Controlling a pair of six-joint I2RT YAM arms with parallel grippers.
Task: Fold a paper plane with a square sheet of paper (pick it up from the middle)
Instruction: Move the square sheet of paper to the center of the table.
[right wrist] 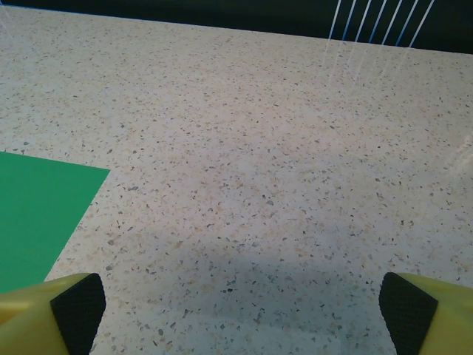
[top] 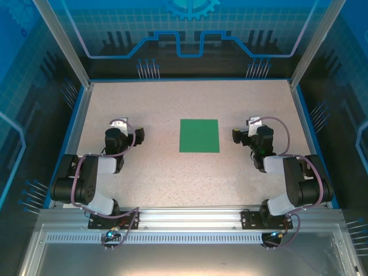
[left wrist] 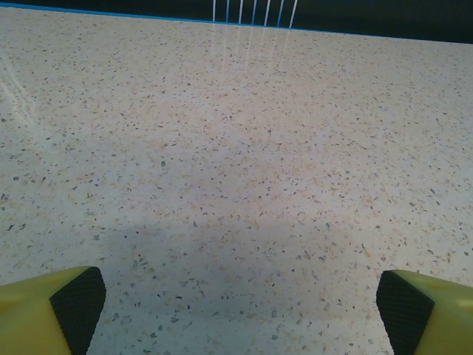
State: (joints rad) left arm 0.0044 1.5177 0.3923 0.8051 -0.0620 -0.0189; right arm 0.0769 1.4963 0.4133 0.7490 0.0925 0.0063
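The square sheet of paper [top: 199,135] lies flat and unfolded in the middle of the speckled table, plain green. One corner of it [right wrist: 37,214] reaches into the right wrist view at the left. My left gripper [top: 127,130] rests left of the sheet, well apart from it, jaws wide open over bare table [left wrist: 240,310]. My right gripper [top: 246,131] sits to the right of the sheet, a short gap from its edge, also open with nothing between its yellow fingers [right wrist: 52,310].
The table [top: 172,184] is bounded by a blue rim and glass walls on three sides. The arm bases [top: 109,215] stand on a metal rail at the near edge. Bare table lies around the sheet on all sides.
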